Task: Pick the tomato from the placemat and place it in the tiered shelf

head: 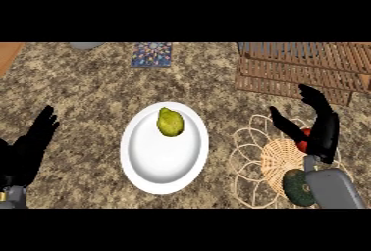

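Tomato (305, 138) sits on the woven placemat (253, 147), red and mostly hidden behind the right hand (319, 135). That hand is spread apart over it, thumb on one side and fingers on the other, not closed on it. A dark green avocado (296, 186) lies on the same placemat, beside the grey forearm. The wooden tiered shelf (304, 68) stands behind. The left hand (29, 147) rests open on the worktop (87, 98). A white plate (163, 157) holds a yellow-green pear (170, 122).
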Robot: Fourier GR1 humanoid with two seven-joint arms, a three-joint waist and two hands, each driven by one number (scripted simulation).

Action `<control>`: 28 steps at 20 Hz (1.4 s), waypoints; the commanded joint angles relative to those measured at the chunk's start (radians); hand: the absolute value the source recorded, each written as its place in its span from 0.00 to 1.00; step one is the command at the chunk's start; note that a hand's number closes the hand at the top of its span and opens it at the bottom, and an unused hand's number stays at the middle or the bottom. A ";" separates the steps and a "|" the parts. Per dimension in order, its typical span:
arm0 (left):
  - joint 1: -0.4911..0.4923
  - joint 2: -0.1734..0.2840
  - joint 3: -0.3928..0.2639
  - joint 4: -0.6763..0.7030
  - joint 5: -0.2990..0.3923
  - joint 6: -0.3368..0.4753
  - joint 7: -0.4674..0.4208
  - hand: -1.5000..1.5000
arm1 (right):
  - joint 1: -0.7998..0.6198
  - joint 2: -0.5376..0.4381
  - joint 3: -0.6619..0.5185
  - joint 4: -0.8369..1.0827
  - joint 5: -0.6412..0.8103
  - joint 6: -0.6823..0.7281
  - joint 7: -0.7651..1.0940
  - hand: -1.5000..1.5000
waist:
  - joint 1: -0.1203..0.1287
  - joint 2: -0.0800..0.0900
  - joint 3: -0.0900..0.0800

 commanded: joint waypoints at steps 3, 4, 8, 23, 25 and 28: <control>0.048 0.006 0.011 -0.005 0.016 -0.032 0.008 0.50 | 0.062 -0.007 0.122 -0.086 0.354 -0.068 0.391 0.00 | 0.000 -0.010 -0.005; 0.041 -0.004 0.006 0.024 0.018 -0.044 -0.010 0.50 | 0.006 -0.064 0.092 -0.063 0.388 0.003 0.466 0.00 | -0.001 -0.007 -0.007; 0.036 0.009 0.021 0.017 0.011 -0.033 -0.002 0.50 | 0.024 -0.147 0.116 -0.128 0.520 0.210 0.687 0.00 | -0.015 -0.013 -0.008; 0.041 -0.022 -0.002 -0.031 -0.006 -0.028 0.019 0.50 | -0.128 -0.221 0.216 -0.260 0.329 1.075 1.131 0.00 | 0.013 -0.005 -0.001; 0.005 -0.056 -0.008 0.049 -0.028 -0.016 -0.016 0.50 | -0.152 -0.218 0.203 -0.227 0.317 1.092 1.114 0.00 | 0.008 0.000 -0.001; 0.017 -0.002 0.038 0.023 0.014 -0.072 -0.001 0.50 | -0.120 -0.262 0.175 -0.210 0.298 1.104 1.076 0.00 | 0.011 -0.001 0.000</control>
